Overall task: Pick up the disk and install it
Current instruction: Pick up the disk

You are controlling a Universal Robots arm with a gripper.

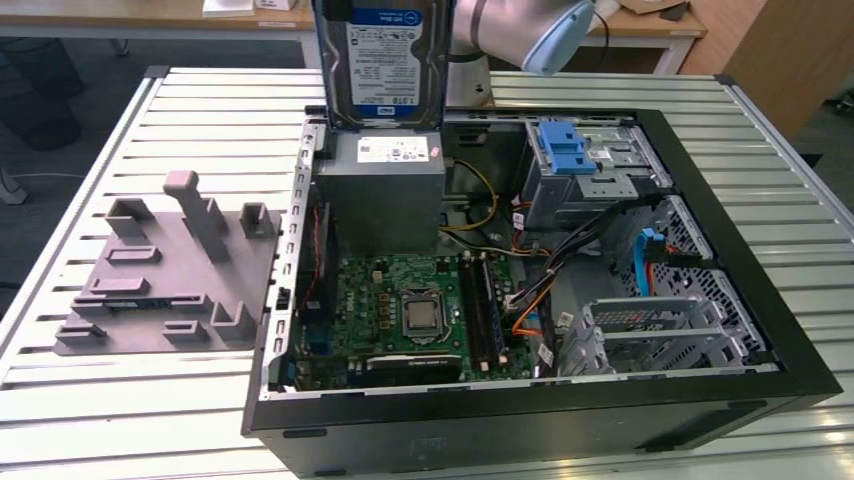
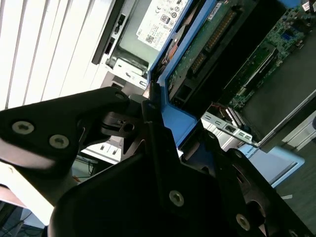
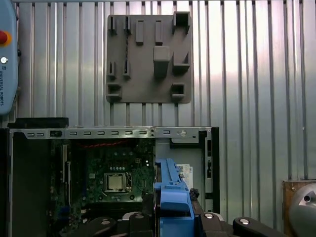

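Tool [image 2: 152, 106] clamps the disk [image 1: 384, 55] upright above the open computer case's [image 1: 534, 430] far end: picked up, not yet installed

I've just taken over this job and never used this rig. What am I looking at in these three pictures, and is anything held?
One robot arm works over an open computer case on a slatted metal table. The exterior view looks from off the arm; both wrist views ride on the arm, near its hand. The hand is closed on the disk, held upright above the case. A grey fixture plate lies beside the case.
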